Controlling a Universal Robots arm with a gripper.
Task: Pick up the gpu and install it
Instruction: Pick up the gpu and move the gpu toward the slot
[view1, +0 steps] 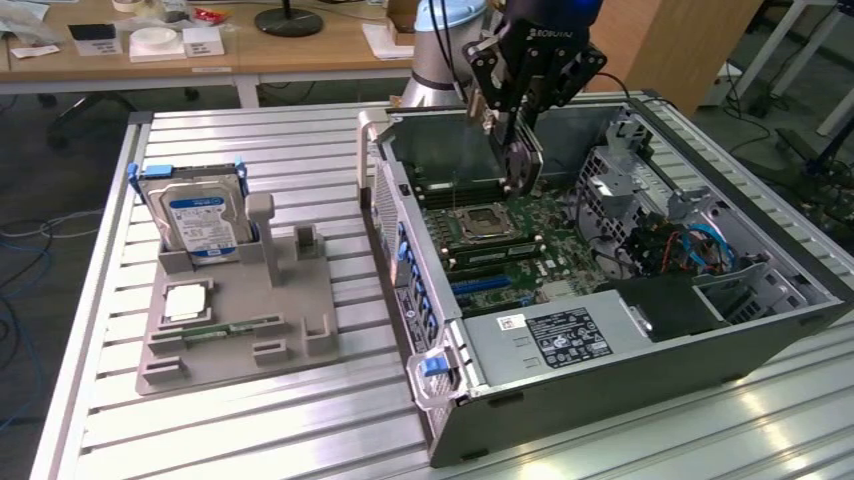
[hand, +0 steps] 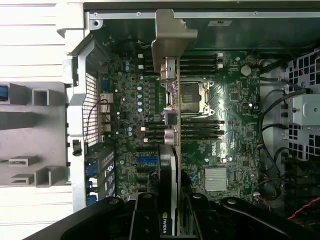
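Fingers of the gripper (view1: 515, 140) pinch the gpu (view1: 525, 168) by its flat faces. The card hangs on end beneath them, its silver bracket (hand: 172, 35) at the end away from the grip. It is held above the open computer case (view1: 641, 395), over the motherboard (view1: 534, 250) near the case's far wall and just beside the processor socket (view1: 483, 220); it does not touch the board. One gpu, one case, one motherboard, one socket. The case lies toward the edge of the bench (view1: 267, 150) at the exterior view's right. Toward the opposite edge sits one grey holder (view1: 304, 298), carrying one upright hard drive (view1: 198, 215), one memory stick (view1: 220, 328) and one square chip (view1: 187, 302), all well apart from the gripper.
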